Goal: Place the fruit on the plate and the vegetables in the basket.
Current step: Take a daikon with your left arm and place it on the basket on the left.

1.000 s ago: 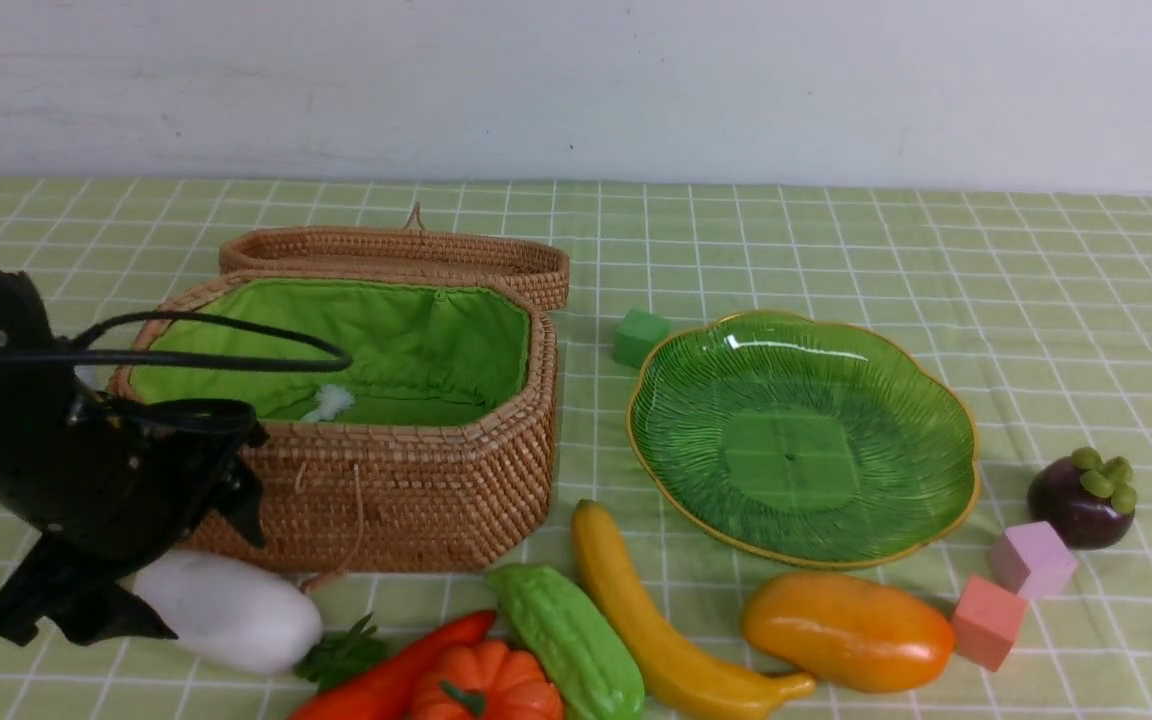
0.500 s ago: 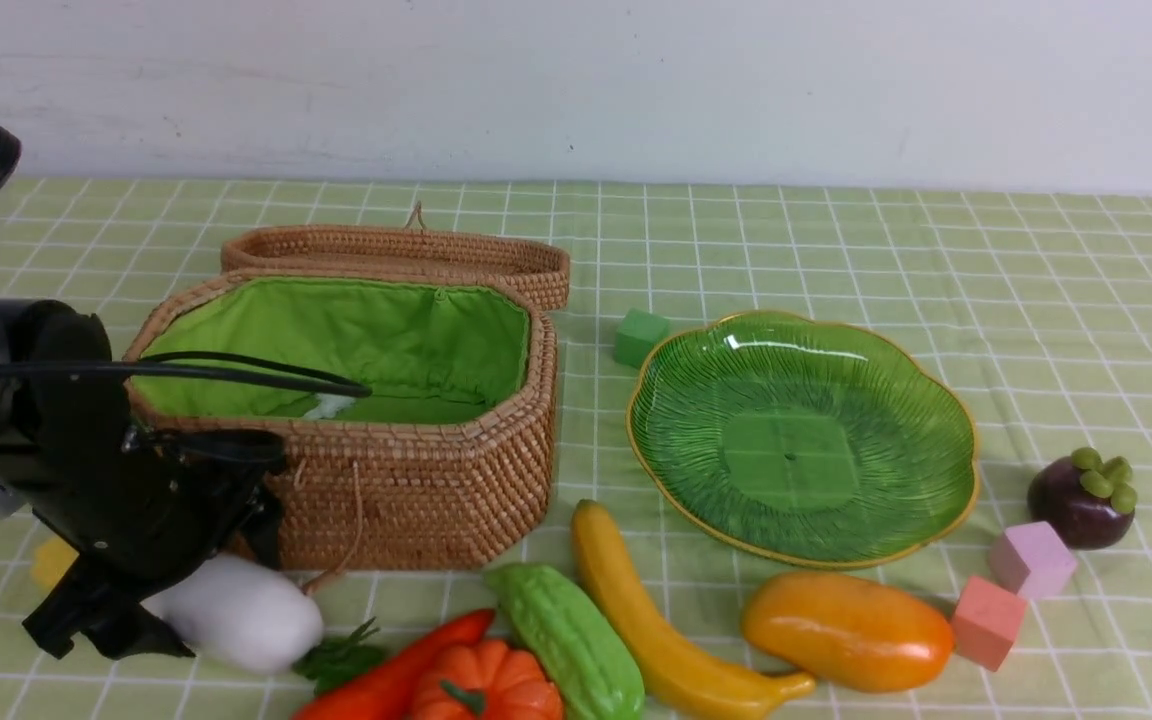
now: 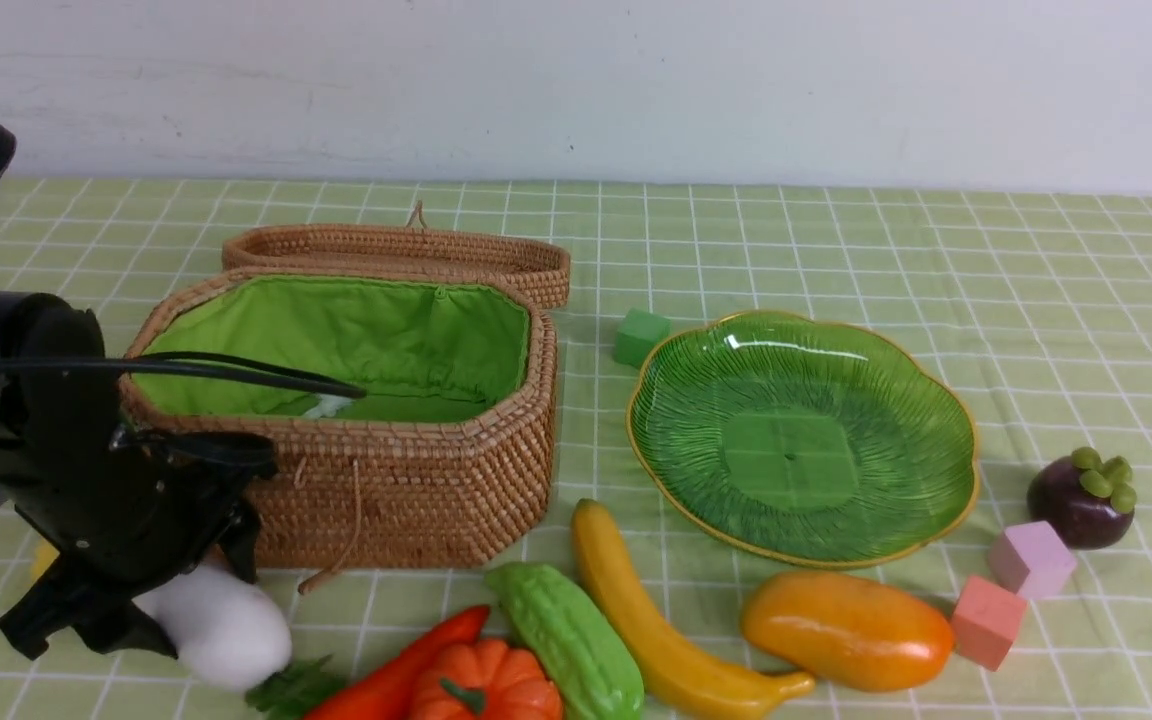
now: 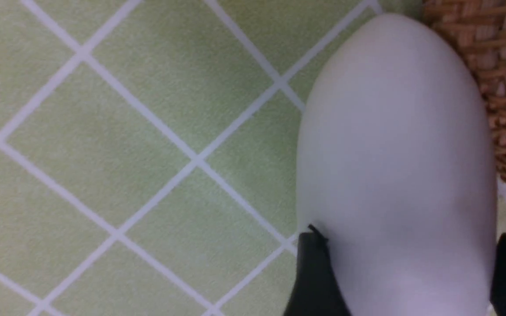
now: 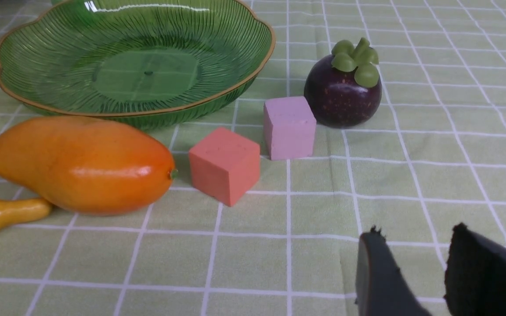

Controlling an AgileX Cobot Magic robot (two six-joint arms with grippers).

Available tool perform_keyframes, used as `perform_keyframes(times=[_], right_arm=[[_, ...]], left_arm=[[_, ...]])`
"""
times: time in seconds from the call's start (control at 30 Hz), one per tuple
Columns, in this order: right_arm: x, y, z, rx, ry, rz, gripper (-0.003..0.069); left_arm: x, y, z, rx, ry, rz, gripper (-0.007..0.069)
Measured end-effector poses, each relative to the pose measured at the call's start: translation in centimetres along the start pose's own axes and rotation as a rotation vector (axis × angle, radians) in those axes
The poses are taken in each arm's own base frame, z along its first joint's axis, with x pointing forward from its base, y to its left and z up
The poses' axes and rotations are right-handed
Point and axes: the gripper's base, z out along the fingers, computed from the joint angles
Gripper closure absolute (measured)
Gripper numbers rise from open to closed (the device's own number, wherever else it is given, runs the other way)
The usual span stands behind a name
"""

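My left gripper (image 3: 151, 600) is starting to close on the white radish (image 3: 221, 625) at the near left, in front of the woven basket (image 3: 416, 490); its fingers flank the radish (image 4: 393, 153) in the left wrist view. The red-orange pepper (image 3: 396, 675), pumpkin (image 3: 486, 685) and green gourd (image 3: 566, 635) lie at the near edge. The banana (image 3: 646, 620) and mango (image 3: 846, 630) lie before the green plate (image 3: 656, 480). The mangosteen (image 3: 1081, 500) stands right of it. My right gripper (image 5: 415, 232) is open and empty, low over the cloth, near the mangosteen (image 5: 341, 96) and mango (image 5: 81, 164).
The basket's lid (image 3: 396, 250) lies open behind it. A green cube (image 3: 639, 337) sits between basket and plate. A lilac cube (image 3: 1031, 558) and a salmon cube (image 3: 988, 620) sit between mango and mangosteen. A yellow object (image 3: 41, 560) shows partly behind my left arm.
My left gripper came down onto the radish and is starting to close on it. The radish and its leaves have shifted left and toward the near edge. The right side is unchanged.
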Motion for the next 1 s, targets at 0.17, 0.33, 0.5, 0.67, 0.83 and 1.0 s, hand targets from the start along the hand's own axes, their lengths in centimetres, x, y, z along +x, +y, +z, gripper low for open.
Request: perform_keyframes(times=[0.17, 0.33, 0.5, 0.67, 0.83, 1.0], right_arm=[[0.0, 0.0, 0.0, 0.000, 0.000, 0.000, 0.0417], [0.0, 0.0, 0.0, 0.000, 0.000, 0.000, 0.0417], [0.0, 0.0, 0.0, 0.000, 0.000, 0.000, 0.0417], [0.0, 0.0, 0.0, 0.000, 0.000, 0.000, 0.0417], [0.0, 0.0, 0.0, 0.000, 0.000, 0.000, 0.0417], [0.0, 0.0, 0.0, 0.000, 0.000, 0.001, 0.0417]], left_arm=[[0.2, 0.3, -2.1, 0.023, -0.019, 0.042, 0.0557], [0.6, 0.7, -3.8, 0.029, -0.024, 0.068, 0.0638], [0.8, 1.0, -4.2, 0.004, -0.005, -0.018, 0.0613], [0.5, 0.5, -3.8, 0.050, -0.029, -0.070, 0.0424], [0.1, 0.0, -3.6, 0.100, -0.062, -0.050, 0.0117], [-0.1, -0.2, -2.3, 0.085, -0.062, 0.026, -0.0033]])
